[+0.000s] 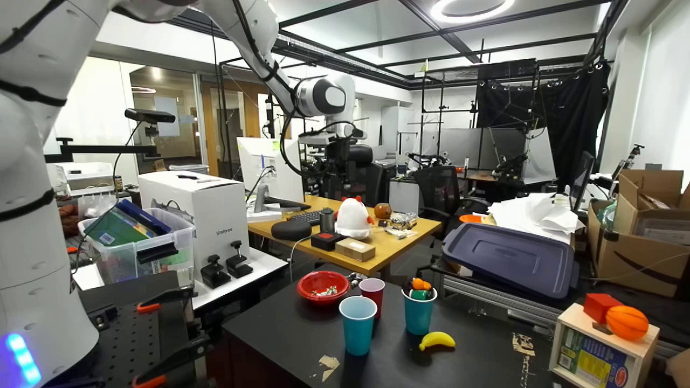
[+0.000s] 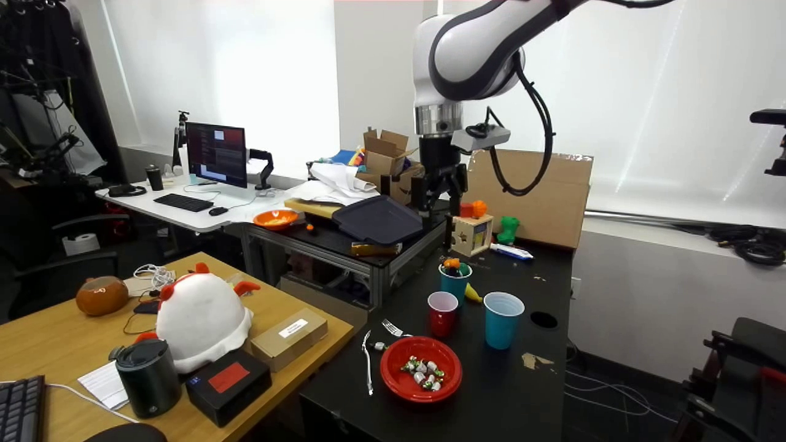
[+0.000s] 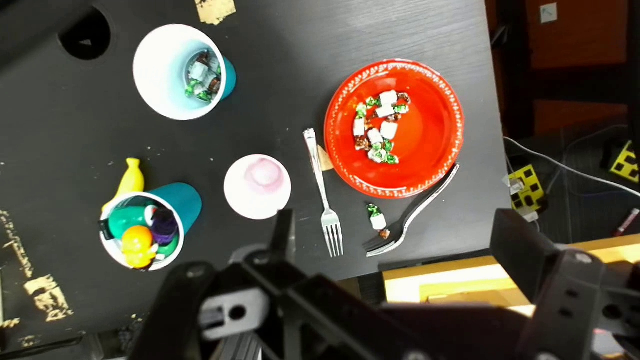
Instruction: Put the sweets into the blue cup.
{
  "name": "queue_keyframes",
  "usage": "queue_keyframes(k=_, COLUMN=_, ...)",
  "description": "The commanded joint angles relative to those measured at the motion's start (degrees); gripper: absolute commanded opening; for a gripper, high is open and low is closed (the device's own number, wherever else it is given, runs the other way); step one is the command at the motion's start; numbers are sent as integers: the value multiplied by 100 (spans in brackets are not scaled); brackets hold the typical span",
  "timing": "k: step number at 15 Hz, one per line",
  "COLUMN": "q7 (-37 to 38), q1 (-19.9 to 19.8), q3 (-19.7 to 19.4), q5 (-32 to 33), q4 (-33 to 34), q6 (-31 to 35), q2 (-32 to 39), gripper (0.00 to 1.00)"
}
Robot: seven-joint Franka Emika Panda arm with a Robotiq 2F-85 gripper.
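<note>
Hanging higher than the bowl (image 3: pixel 431 122), the gripper (image 3: pixel 400 242) is spread wide, holding and touching nothing. Sweets (image 3: pixel 388 130) lie loose in the bowl, plus a stray sweet (image 3: pixel 378 222) just beside it; a few are already in the blue cup (image 3: pixel 159 72), apart from the bowl. I'd guess light, firm, slippery in shiny wrappers, so pinch the fat white middle, not the twisty ends.

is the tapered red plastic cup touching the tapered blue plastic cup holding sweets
Apart: the wrist view shows black tabletop between the red plastic cup and the blue plastic cup.
</note>
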State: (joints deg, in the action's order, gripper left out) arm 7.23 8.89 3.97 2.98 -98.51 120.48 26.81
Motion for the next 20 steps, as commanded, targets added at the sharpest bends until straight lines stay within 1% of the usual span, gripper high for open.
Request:
queue_keyframes(k=1, q7=131, q1=33, q3=34, q5=-148, q4=39, q6=291, q2=390, gripper=100)
queue_keyframes(k=7, q7=68, q1=92, q3=16, q5=-129, q4=238, q6=433, q2=1127, gripper=100)
queue_keyframes(k=12, q7=-44, q1=120, q3=125, q5=-212, q4=508, q6=462, q2=1661, gripper=100)
queue_keyframes(k=18, q7=-176, q1=141, q3=235, q5=-282, q4=1074, q6=369, q2=2446, gripper=100)
queue_keyframes(k=20, q7=-186, q1=160, q3=215, q5=-260, q4=1299, q6=381, q2=2762, gripper=100)
